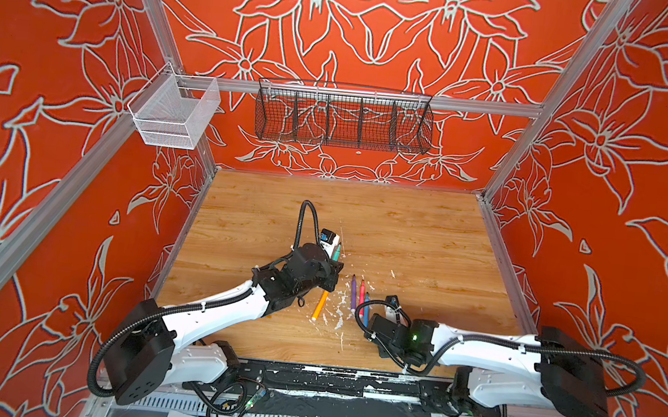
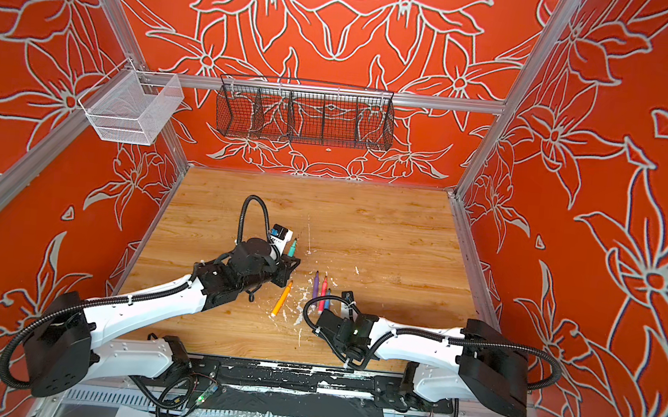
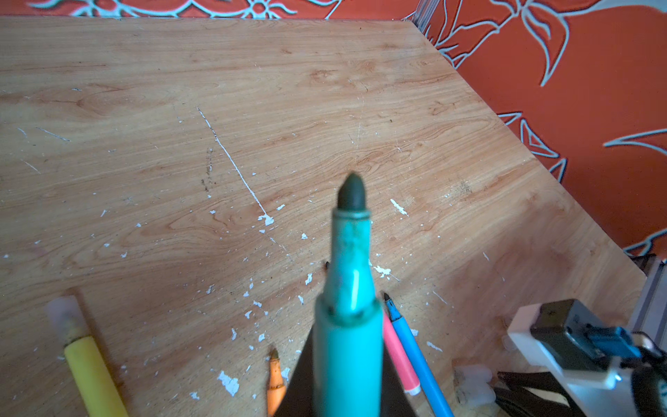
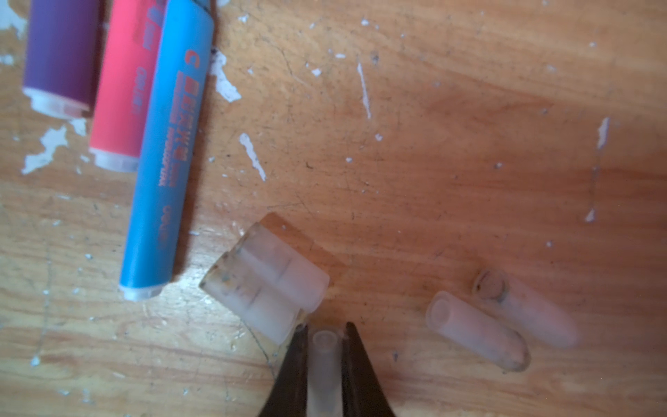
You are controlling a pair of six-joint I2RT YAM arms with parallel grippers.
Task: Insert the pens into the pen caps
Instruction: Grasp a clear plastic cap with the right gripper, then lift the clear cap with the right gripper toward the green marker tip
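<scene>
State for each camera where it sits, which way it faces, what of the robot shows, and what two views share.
Top views: high behind the arm bases, looking down and forward over the table; left arm and right arm show whole.
Left wrist: on the left arm, looking along the left tool and its green pen across the table; the right arm's wrist shows too.
Right wrist: on the right arm, looking closely down past the right tool, shut on a clear cap.
Shared: both wrist views show the blue pen.
</scene>
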